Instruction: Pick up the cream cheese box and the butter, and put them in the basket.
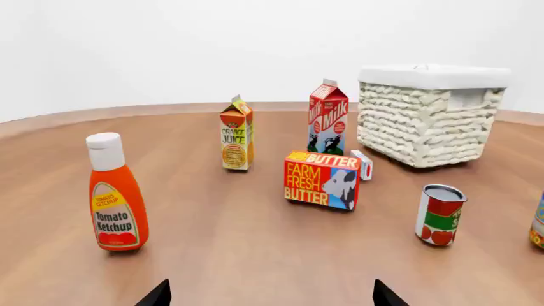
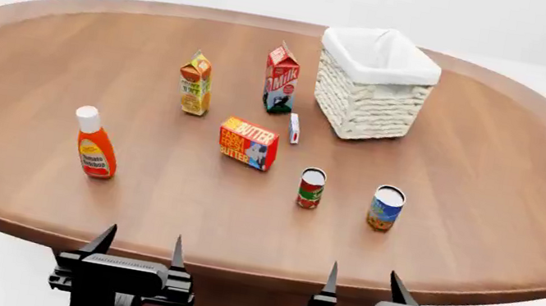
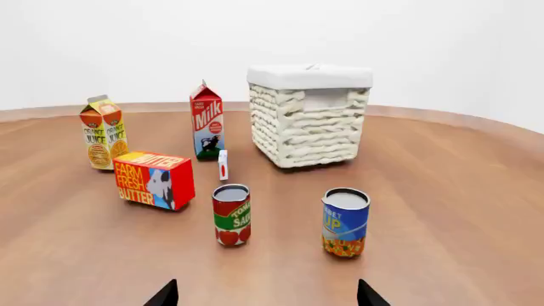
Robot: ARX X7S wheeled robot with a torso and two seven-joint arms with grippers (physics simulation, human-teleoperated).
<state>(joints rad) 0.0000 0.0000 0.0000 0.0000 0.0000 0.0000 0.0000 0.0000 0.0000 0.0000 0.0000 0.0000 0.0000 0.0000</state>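
Observation:
The butter (image 2: 247,142) (image 1: 322,180) (image 3: 154,180) is a red and orange box lettered "BUTTER", lying mid-table. Just behind it stands the small white cream cheese box (image 2: 295,128) (image 1: 363,165) (image 3: 223,164), on edge between the butter and the basket. The white woven basket (image 2: 373,87) (image 1: 427,115) (image 3: 309,116) sits at the back right. My left gripper (image 2: 139,250) (image 1: 270,296) and right gripper (image 2: 362,284) (image 3: 265,296) hang open at the table's near edge, well short of every object, with nothing between their fingers.
A ketchup bottle (image 2: 95,143) stands near left. An orange juice carton (image 2: 195,83) and a red milk carton (image 2: 281,80) stand behind the butter. A tomato can (image 2: 310,188) and a blue-labelled can (image 2: 386,208) stand in front of the basket.

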